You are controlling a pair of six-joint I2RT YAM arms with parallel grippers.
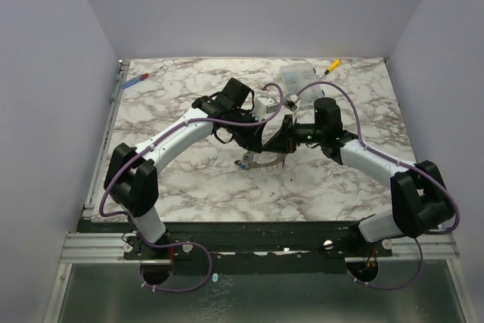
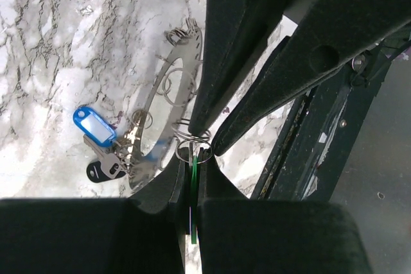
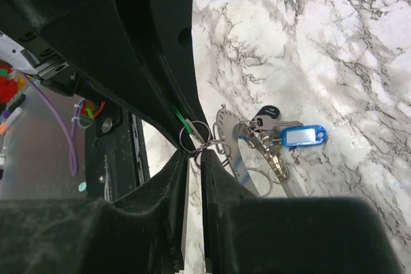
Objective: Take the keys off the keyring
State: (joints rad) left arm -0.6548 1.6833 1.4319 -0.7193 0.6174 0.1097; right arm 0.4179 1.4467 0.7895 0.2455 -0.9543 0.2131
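Note:
The keyring (image 1: pixel 262 161), a large flat grey metal ring, hangs tilted over the marble below both grippers; it also shows in the left wrist view (image 2: pixel 156 104) and right wrist view (image 3: pixel 230 153). Small wire rings hang from it. A blue-tagged key bunch (image 2: pixel 94 124) with a black-headed key (image 2: pixel 100 171) hangs on its far side, as the right wrist view shows (image 3: pixel 303 135). My left gripper (image 2: pixel 191 160) is shut on a green tag (image 2: pixel 192 187), seen edge-on. My right gripper (image 3: pixel 194 153) is closing on a small split ring (image 3: pixel 194 137) that joins the green tag to the keyring.
A clear plastic box (image 1: pixel 296 75) and a yellow-handled screwdriver (image 1: pixel 330 67) lie at the back right. A blue and red screwdriver (image 1: pixel 140 79) lies at the back left beside the table's metal side rail (image 1: pixel 108 122).

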